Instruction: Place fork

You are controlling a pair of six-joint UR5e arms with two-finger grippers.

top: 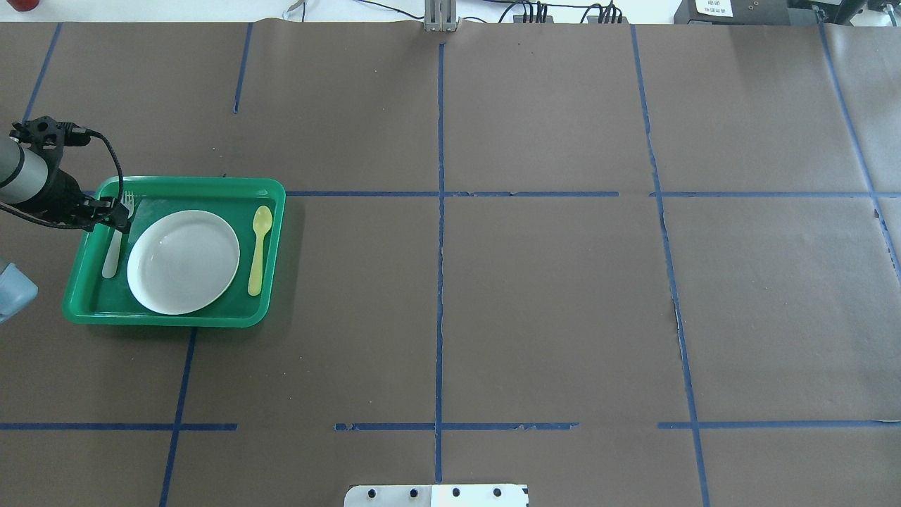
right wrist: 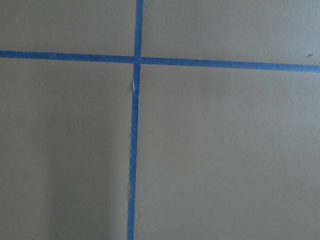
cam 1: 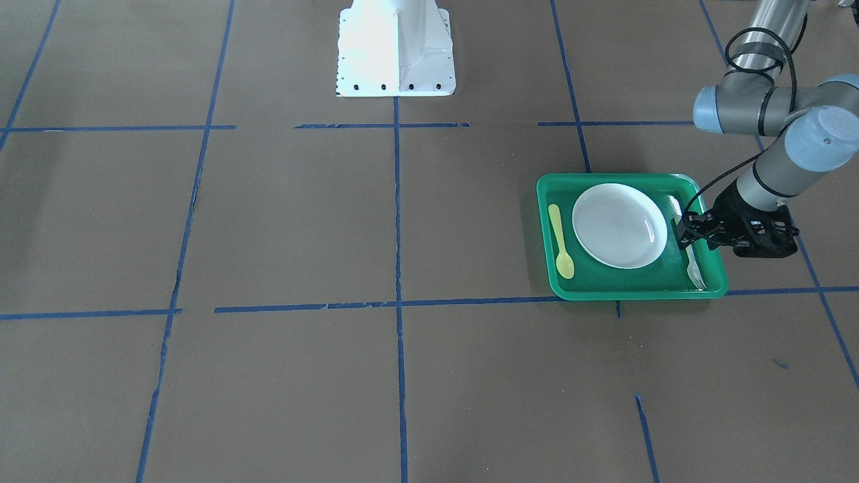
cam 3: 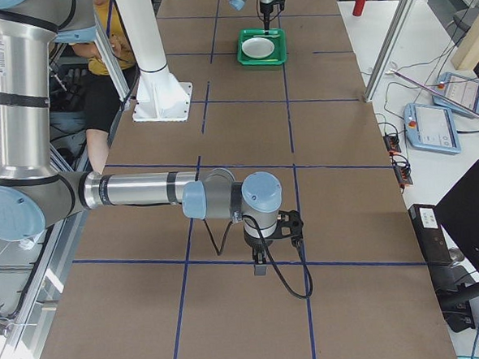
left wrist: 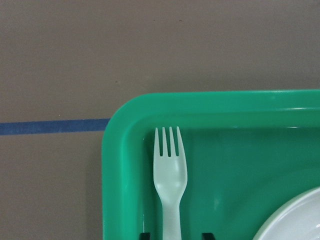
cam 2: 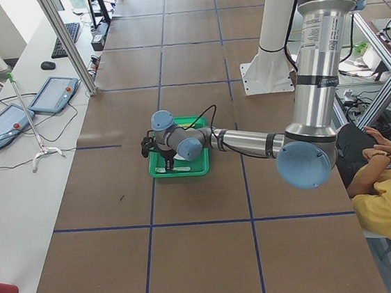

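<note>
The pale whitish fork (left wrist: 171, 175) lies flat in the green tray (left wrist: 120, 175) along its outer side, tines toward the far rim; it also shows in the front view (cam 1: 695, 272) and in the overhead view (top: 112, 259). My left gripper (top: 121, 222) is low over the fork's handle. In the left wrist view its fingertips (left wrist: 145, 236) stand apart on either side of the handle with small gaps, so it is open. My right gripper (cam 3: 260, 272) shows only in the exterior right view, pointing down at bare table; I cannot tell whether it is open.
The tray (top: 169, 318) also holds a white plate (top: 183, 262) in the middle and a yellow spoon (top: 258, 246) on its other side. Brown paper with blue tape lines covers the table. The robot's white base (cam 1: 396, 50) stands mid-table.
</note>
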